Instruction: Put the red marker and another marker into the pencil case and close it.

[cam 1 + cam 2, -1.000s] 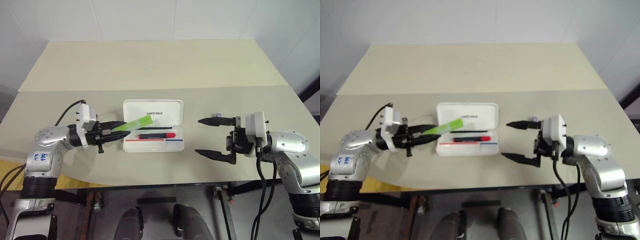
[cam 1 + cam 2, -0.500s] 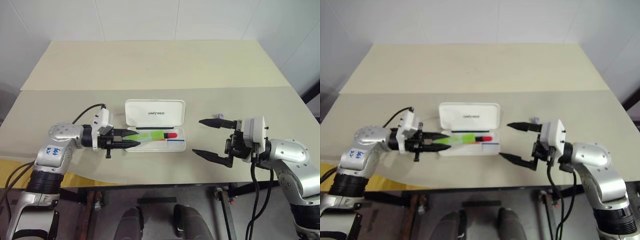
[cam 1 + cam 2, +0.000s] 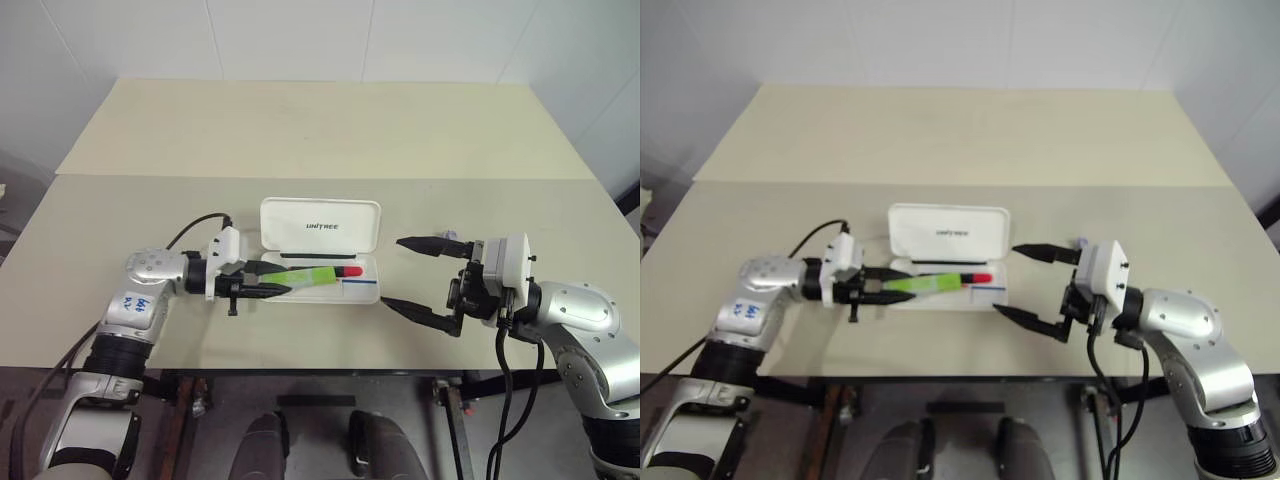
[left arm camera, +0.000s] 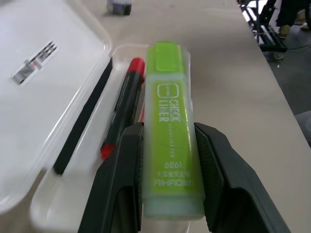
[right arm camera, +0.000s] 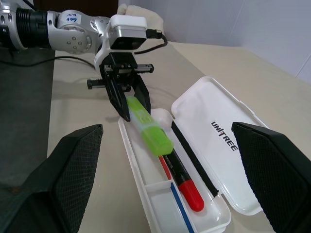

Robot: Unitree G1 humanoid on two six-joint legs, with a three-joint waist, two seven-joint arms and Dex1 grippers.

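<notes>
Clamping the lime-green marker by its near end, the left gripper holds it level over the tray of the pencil case, just above the red marker that already lies inside. Only the butt of the green body sits between the fingers, so most of it juts out unsupported over the case. If the fingers let go while it is this high, it could bounce off the red marker and roll over the tray's low front wall onto the table. Laid on top of the red marker, it might also keep the folded-back lid from shutting. Beyond the case's far end, the right gripper hangs spread wide and empty.
</notes>
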